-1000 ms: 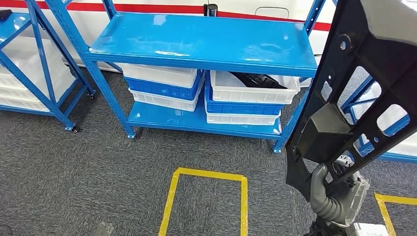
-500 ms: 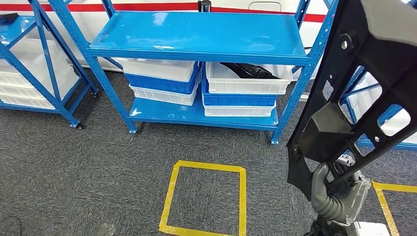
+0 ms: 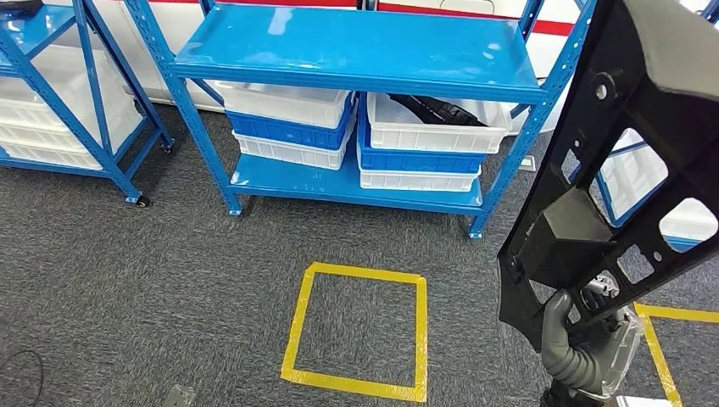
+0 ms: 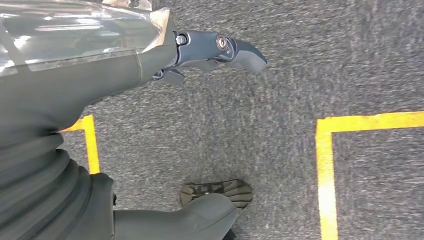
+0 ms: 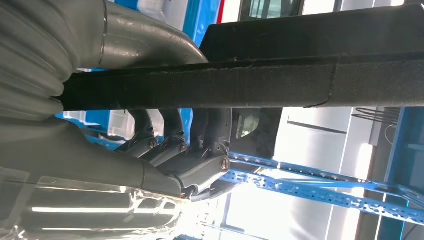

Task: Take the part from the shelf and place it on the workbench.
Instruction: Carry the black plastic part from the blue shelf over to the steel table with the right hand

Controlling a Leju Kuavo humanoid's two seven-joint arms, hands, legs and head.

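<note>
Since a second ago the whole head view has shifted: the blue shelf (image 3: 356, 51) sits a little higher and the yellow floor square (image 3: 360, 331) shows whole. The right hand (image 3: 585, 348) still grips the black part (image 3: 627, 153) upright at the right; the left hand (image 4: 100, 95) hangs empty, fingers apart. No legible writing

Workshop storeroom: blue steel shelving (image 3: 356, 51), stacked bins (image 3: 421, 144), floor tape (image 3: 360, 331).
</note>
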